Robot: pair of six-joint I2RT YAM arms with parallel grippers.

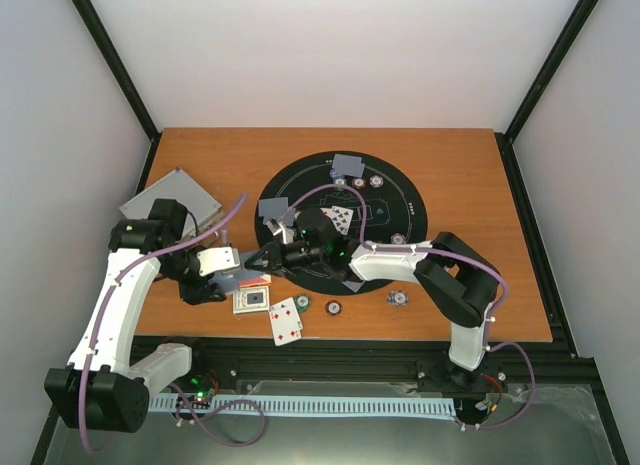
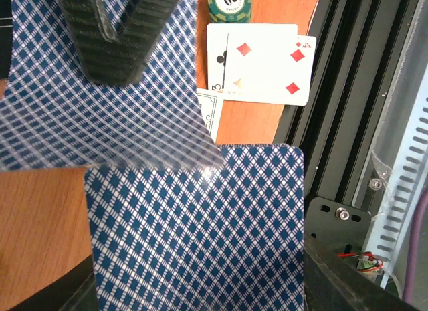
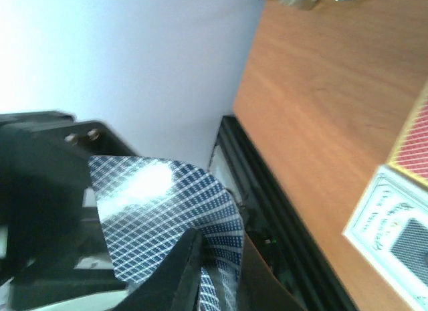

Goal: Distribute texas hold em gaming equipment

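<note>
My left gripper (image 1: 222, 268) is shut on a deck of playing cards (image 2: 194, 231) with blue-white diamond backs, held well above the table's near-left part. My right gripper (image 1: 258, 262) reaches left to the deck and is shut on its top card (image 3: 167, 204), which is bent between the fingers (image 3: 190, 257). That card (image 2: 100, 104) and a right finger (image 2: 127, 37) also show in the left wrist view. Two face-up cards (image 1: 285, 321) lie near the front edge, the four of diamonds (image 2: 267, 63) on top. A green chip (image 1: 302, 303), a brown chip (image 1: 333, 308) and a blue-white chip (image 1: 398, 297) lie beside them.
A large black round mat (image 1: 390, 255) holds grey-backed cards (image 1: 348, 166), face-up cards (image 1: 341, 218) and several chips. A card box (image 1: 251, 300) lies under the grippers. A silver case (image 1: 170, 197) stands at the left. Black rails (image 2: 334, 124) border the table's near edge.
</note>
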